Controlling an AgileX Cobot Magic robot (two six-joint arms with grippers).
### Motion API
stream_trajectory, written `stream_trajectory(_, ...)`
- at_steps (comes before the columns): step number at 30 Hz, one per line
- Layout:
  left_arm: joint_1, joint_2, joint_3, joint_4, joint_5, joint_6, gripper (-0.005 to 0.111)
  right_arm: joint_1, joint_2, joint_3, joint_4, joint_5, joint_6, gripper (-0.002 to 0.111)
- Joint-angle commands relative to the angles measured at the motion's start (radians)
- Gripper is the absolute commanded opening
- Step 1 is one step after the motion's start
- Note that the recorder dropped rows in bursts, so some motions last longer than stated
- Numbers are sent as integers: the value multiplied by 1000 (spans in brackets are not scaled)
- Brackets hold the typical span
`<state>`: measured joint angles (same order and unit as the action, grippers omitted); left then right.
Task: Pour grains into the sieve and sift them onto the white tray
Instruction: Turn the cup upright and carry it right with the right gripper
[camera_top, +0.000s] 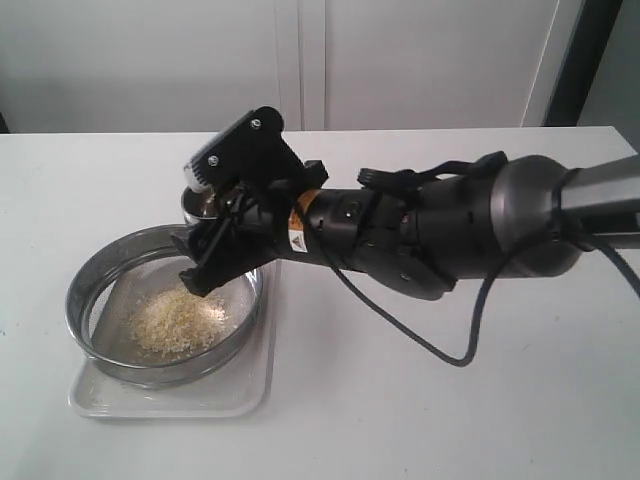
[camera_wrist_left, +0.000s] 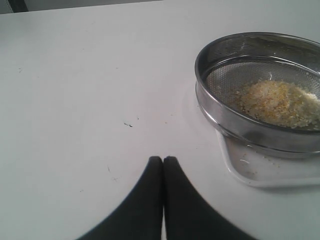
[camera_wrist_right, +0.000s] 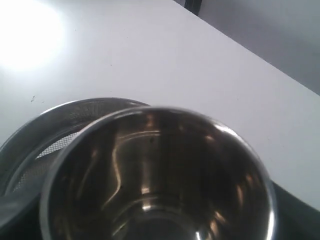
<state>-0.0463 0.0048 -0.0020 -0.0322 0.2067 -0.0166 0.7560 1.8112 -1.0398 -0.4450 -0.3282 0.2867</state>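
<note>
My right pincer (camera_top: 195, 275) hovers over the sieve (camera_top: 78, 305), with the grains (camera_top: 175, 322) just below it. The steel cup (camera_wrist_right: 160, 175) sits close against it, held in its grip.

The right arm (camera_top: 450, 235) is a chain of glossy black, rounded housings that swell into a large dark-grey bulb, which joins a paler grey tube (camera_top: 610, 195). A thin black cable (camera_top: 400, 325) loops loose beneath it. Near the wrist sits a yellow-orange warning label (camera_top: 300, 232) with a black triangle. Above the right tool (camera_top: 205, 262), itself angular black plastic, stands a flat black camera mount (camera_top: 245, 150) with silver screws (camera_top: 256, 124) and a pale ribbed front edge. The left tool (camera_wrist_left: 162, 159) shows two matt black fingers (camera_wrist_left: 145, 200), broad at the base, curving and narrowing to rounded tips.
</note>
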Motion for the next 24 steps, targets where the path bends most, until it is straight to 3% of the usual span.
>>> stream_trajectory(1,4,-5,2,-1,-3,-2,0,-58,-14,75,9,-159,46,0)
stream_trajectory(10,4,-5,2,-1,-3,-2,0,-259,-15,216,77,-286,50,0)
stream_trajectory(24,4,-5,2,-1,-3,-2,0,-478,61,216,92,-423,5,0)
